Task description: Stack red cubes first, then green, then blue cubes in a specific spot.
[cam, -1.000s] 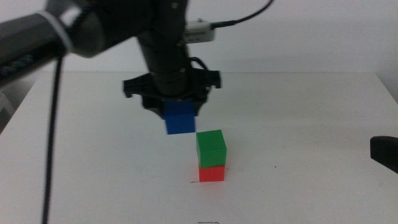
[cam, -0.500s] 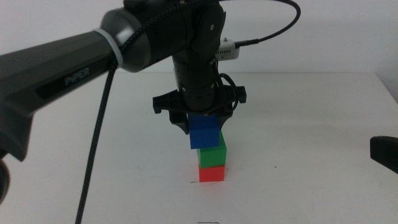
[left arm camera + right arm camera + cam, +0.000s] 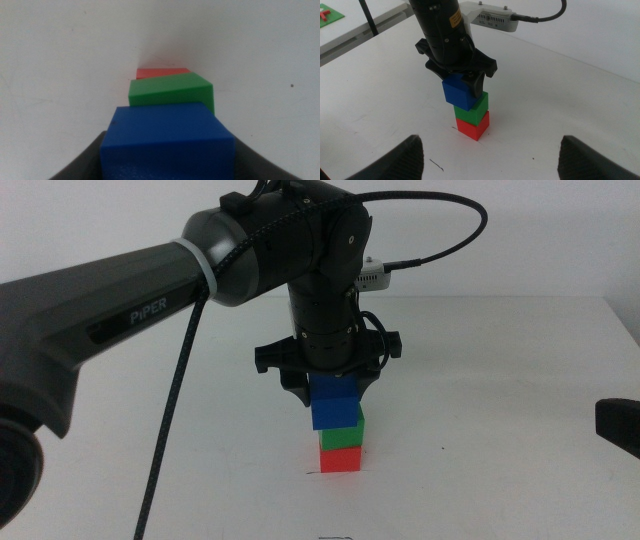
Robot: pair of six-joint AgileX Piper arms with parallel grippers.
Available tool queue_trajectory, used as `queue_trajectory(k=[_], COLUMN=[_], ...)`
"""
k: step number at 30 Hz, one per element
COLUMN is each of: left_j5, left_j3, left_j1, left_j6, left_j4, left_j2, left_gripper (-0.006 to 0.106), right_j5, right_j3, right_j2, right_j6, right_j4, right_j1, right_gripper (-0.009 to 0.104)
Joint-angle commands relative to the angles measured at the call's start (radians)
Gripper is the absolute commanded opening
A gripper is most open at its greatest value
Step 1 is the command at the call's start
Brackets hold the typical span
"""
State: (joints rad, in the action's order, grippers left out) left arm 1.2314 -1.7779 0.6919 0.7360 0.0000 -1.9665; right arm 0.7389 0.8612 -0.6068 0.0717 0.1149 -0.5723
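Note:
The red cube sits on the white table beside a short faint dark line. The green cube rests on top of it. My left gripper is shut on the blue cube and holds it right at the green cube's top, shifted slightly left; I cannot tell if they touch. The left wrist view shows the blue cube between the jaws, with the green cube and red cube beyond. My right gripper is open and empty, at the table's right side.
The left arm and its black cable cross the table's left half. A small dark mark lies at the front edge. A green item sits on another surface far off.
My left gripper has carried the blue cube right and down, from beside the green cube to directly over the stack. The right arm has not moved.

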Motion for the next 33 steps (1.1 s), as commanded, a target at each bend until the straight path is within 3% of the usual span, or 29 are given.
queue_trajectory(k=[1,25,26,29,30,33], left_j5=[-0.026,-0.032,-0.037,-0.045,-0.045,-0.045], left_j3=[-0.035,-0.081,-0.081,-0.081,-0.081,-0.081], left_j1=[0.007,0.007,0.007,0.007,0.007,0.007], left_j6=[0.004,-0.009,-0.009,-0.01,-0.017,-0.05], left_j4=[0.0,0.0,0.0,0.0,0.0,0.0], left_j2=[0.052,0.008,0.008,0.008,0.008,0.008], left_gripper=[-0.002,0.001,0.015,0.026,0.036,0.052], right_j5=[-0.075,-0.075,-0.075,-0.075,-0.075,-0.075], right_j3=[0.03,0.03,0.03,0.03,0.03,0.03], right_j2=[-0.004,-0.004,-0.004,-0.004,-0.004,-0.004], right_j6=[0.011,0.011,0.011,0.011,0.011,0.011], right_j4=[-0.005,-0.005,-0.005,-0.005,-0.005,-0.005], right_j1=[0.008,0.008,0.008,0.008,0.008,0.008], right_gripper=[0.087,0.087,0.087,0.087,0.087,0.087])
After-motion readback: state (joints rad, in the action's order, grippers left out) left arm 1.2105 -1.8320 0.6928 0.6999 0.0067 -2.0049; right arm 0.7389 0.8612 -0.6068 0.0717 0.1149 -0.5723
